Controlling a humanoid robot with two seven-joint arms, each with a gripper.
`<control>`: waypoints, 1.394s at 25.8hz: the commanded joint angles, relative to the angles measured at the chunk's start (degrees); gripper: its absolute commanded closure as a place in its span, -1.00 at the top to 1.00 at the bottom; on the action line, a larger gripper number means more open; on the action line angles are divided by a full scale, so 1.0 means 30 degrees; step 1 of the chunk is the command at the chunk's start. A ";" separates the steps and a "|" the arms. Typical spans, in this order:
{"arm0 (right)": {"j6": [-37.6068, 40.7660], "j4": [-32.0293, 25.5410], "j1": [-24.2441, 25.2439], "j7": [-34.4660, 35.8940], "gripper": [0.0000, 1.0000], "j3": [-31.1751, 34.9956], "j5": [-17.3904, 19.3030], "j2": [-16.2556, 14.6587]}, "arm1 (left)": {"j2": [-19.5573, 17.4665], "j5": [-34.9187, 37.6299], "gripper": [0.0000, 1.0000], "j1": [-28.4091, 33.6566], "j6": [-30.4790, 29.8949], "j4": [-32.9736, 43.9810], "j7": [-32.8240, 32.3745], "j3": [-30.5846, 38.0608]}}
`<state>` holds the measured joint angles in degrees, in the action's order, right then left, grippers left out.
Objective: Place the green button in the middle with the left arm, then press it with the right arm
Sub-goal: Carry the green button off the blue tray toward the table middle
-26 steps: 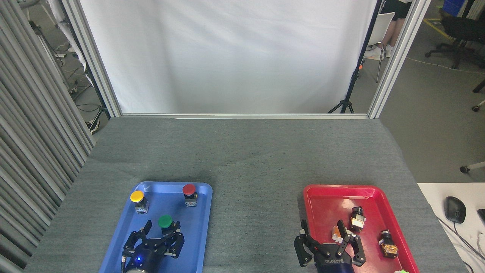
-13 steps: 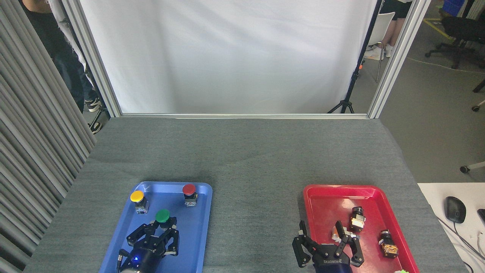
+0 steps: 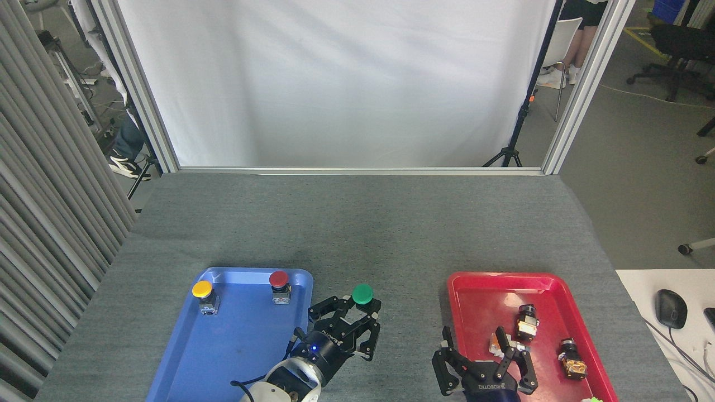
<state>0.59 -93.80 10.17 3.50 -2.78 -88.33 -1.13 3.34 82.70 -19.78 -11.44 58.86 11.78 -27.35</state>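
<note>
The left gripper (image 3: 353, 317) has its jaws clamped on the green button (image 3: 362, 293), holding it over the bare surface (image 3: 391, 234) between the blue tray (image 3: 184, 357) and the red tray (image 3: 480, 290), near the surface's front edge. The right gripper (image 3: 485, 357) sits at the red tray's front-left corner, jaws apart.

A round green-capped push button (image 3: 362, 293) sits between black gripper fingers (image 3: 357, 322), over dark grey felt tabletop cloth (image 3: 391, 234).

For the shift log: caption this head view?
Left gripper carries the green button off the blue tray.
</note>
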 commanded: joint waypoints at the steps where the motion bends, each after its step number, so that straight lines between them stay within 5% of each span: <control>1: -0.0019 0.0005 0.0037 0.0121 0.98 0.0019 0.0000 -0.0033 | 0.1524 0.0852 -1.00 -0.0996 0.0647 -0.3566 0.0879 -0.0376; 16: -0.0136 0.0005 0.0037 0.0121 0.97 -0.0039 -0.0030 0.0172 | 0.1466 0.0677 -0.99 -0.0820 0.0853 -0.4123 0.1113 -0.1108; 19: -0.0136 0.0005 0.0008 0.0121 0.98 -0.0039 -0.0030 0.0172 | 0.1466 0.0589 -0.85 -0.0820 0.0853 -0.4650 0.1113 -0.1079; 22: -0.0136 0.0005 0.0008 0.0121 0.97 -0.0039 -0.0030 0.0172 | 0.1466 0.0559 -0.29 -0.0820 0.0882 -0.4709 0.1113 -0.1050; 26: -0.0136 0.0035 0.0008 0.0121 0.97 -0.0039 -0.0030 0.0172 | 0.1466 0.0559 0.14 -0.0850 0.1058 -0.4943 0.1143 -0.1050; 29: -0.0136 0.0035 0.0037 0.0121 0.96 -0.0039 -0.0030 0.0202 | 0.1466 0.0706 0.99 -0.0762 0.0999 -0.4680 0.1143 -0.1108; 36: -0.0136 0.0035 0.0037 0.0092 0.82 -0.0039 -0.0030 0.0201 | 0.0353 0.0647 0.99 0.1494 0.1585 0.1441 0.0645 -0.0903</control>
<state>0.18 -93.68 10.27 4.08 -2.90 -88.45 -0.55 6.63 85.00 -18.98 -8.19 54.08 14.54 -30.61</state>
